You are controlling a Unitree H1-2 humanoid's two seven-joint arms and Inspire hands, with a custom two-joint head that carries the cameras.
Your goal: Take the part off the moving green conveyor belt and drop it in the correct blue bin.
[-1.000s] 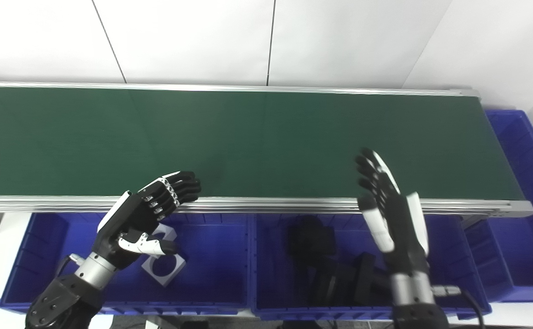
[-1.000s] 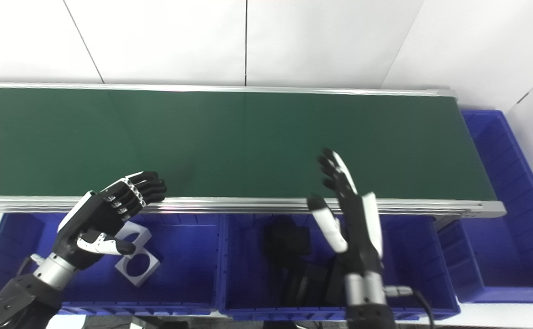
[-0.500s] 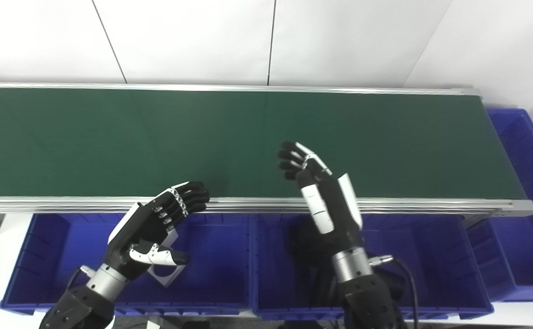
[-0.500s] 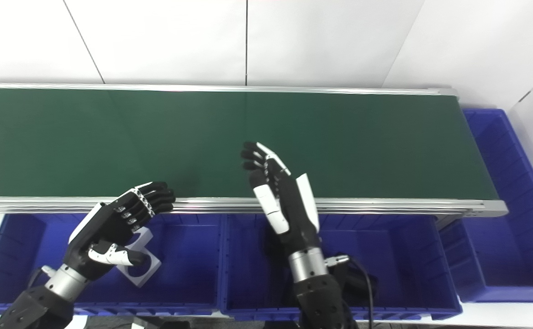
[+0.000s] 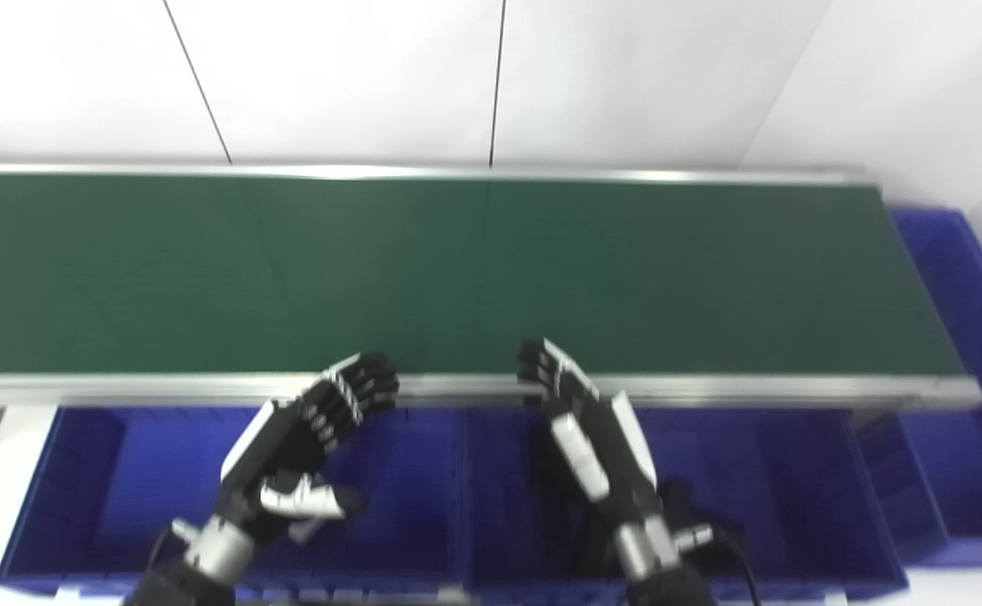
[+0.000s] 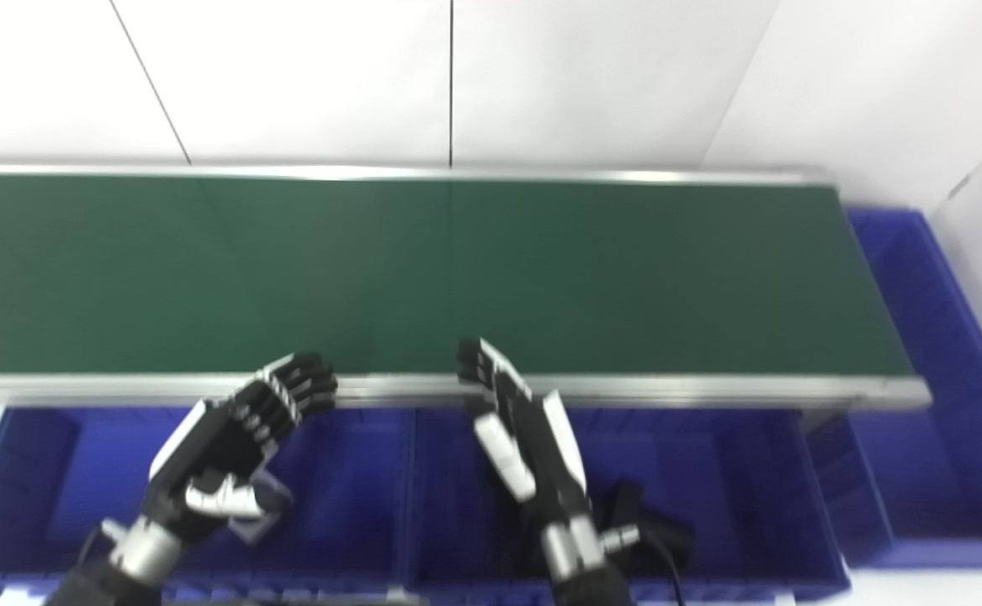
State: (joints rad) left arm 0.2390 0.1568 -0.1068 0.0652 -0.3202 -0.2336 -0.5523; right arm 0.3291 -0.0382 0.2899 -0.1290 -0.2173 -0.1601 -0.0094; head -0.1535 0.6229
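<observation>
The whole view has dipped and blurred. The green conveyor belt [image 5: 491, 269] carries no part. The right hand [image 5: 583, 429] has drawn back from the belt to its near rail, above the middle blue bin [image 5: 793, 471], fingers partly curled, holding nothing. The left hand [image 5: 301, 442] stays over the left blue bin [image 5: 78, 471], fingers loosely curled, empty.

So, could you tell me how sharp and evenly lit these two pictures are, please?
Left eye view: motion blur throughout, smearing the left hand, right hand and bins; a bright streak of glare on the belt's far rail. Right eye view: the same blur, the belt evenly lit, bin interiors dark.
</observation>
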